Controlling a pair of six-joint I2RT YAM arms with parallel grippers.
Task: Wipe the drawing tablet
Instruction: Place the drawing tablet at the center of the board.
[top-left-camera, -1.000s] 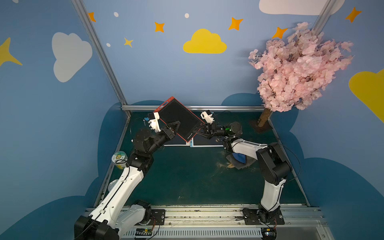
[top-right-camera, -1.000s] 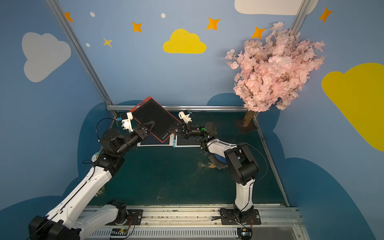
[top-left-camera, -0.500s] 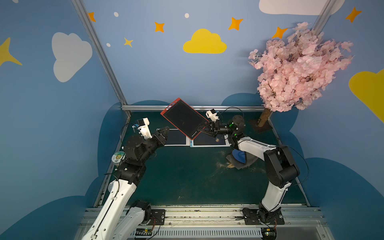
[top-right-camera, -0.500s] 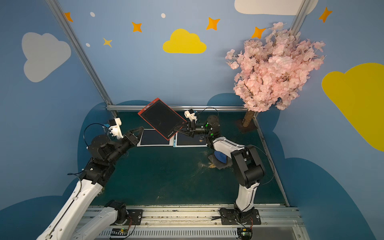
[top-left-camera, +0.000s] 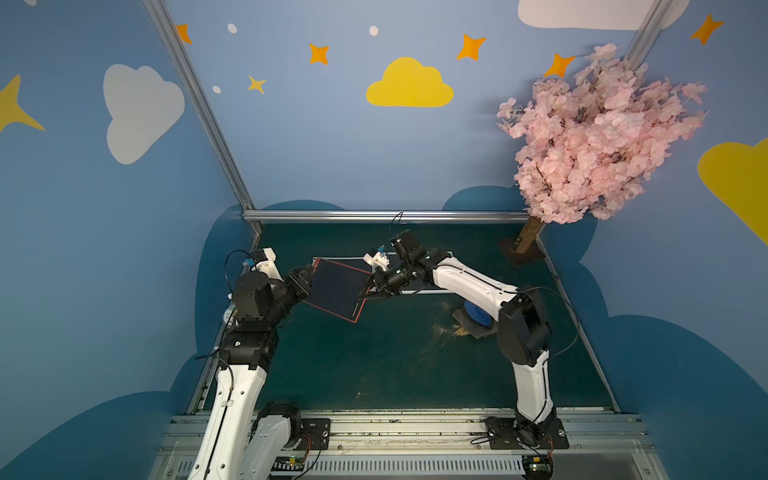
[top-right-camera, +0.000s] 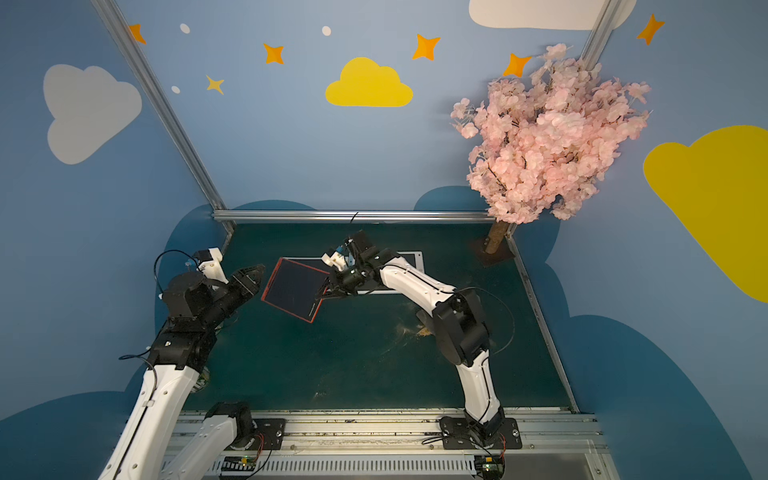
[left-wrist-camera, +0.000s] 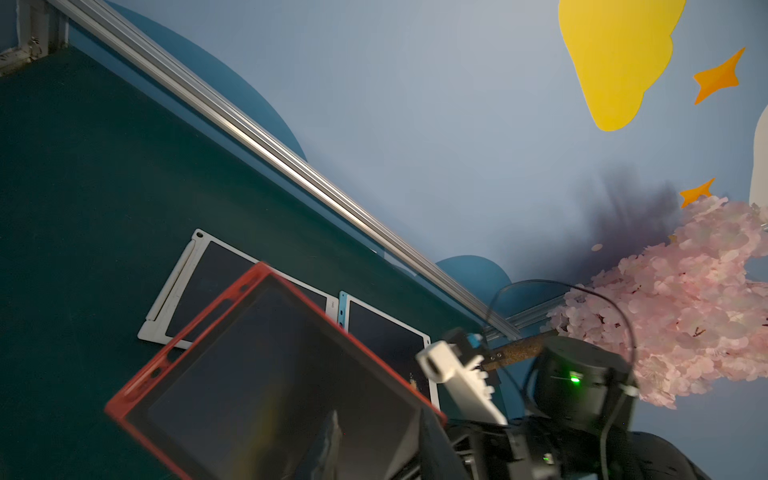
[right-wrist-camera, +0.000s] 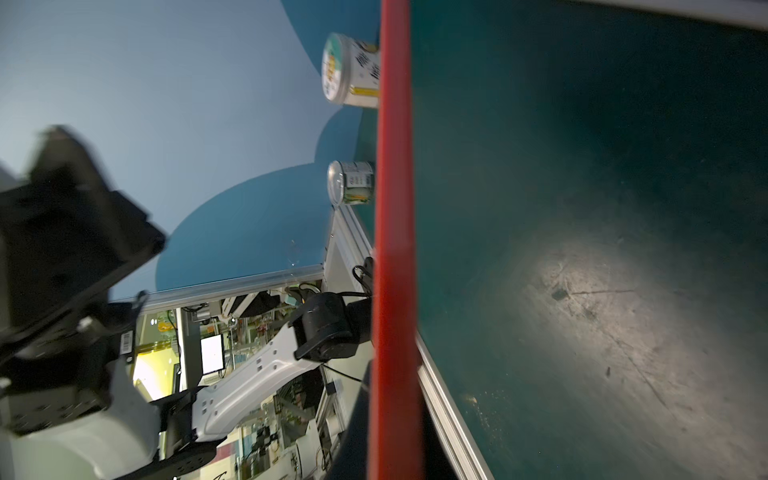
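Note:
The drawing tablet (top-left-camera: 336, 289) (top-right-camera: 293, 291) has a red frame and a dark screen. It hangs tilted low over the green mat, in front of the back row. My right gripper (top-left-camera: 365, 291) (top-right-camera: 322, 295) is shut on its right edge. In the right wrist view the red edge (right-wrist-camera: 395, 249) runs straight between the jaws. My left gripper (top-left-camera: 305, 278) (top-right-camera: 253, 276) points at the tablet's left edge, with a small gap to it in a top view. Whether its fingers are open is unclear. The left wrist view shows the screen (left-wrist-camera: 282, 386) close up.
Two white-framed tablets (left-wrist-camera: 232, 291) (left-wrist-camera: 386, 336) lie flat on the mat by the back rail. A blue disc on a dark cloth (top-left-camera: 478, 316) sits under the right arm, with crumbs (top-left-camera: 453, 330) beside it. Two cans (right-wrist-camera: 353, 70) (right-wrist-camera: 353, 183) stand at the left edge. A pink tree (top-left-camera: 594, 137) fills the back right corner.
The tablet was held high between both grippers. The left gripper let go and drew back, the right lowered the tablet towards the mat, and the left has come back near its left edge.

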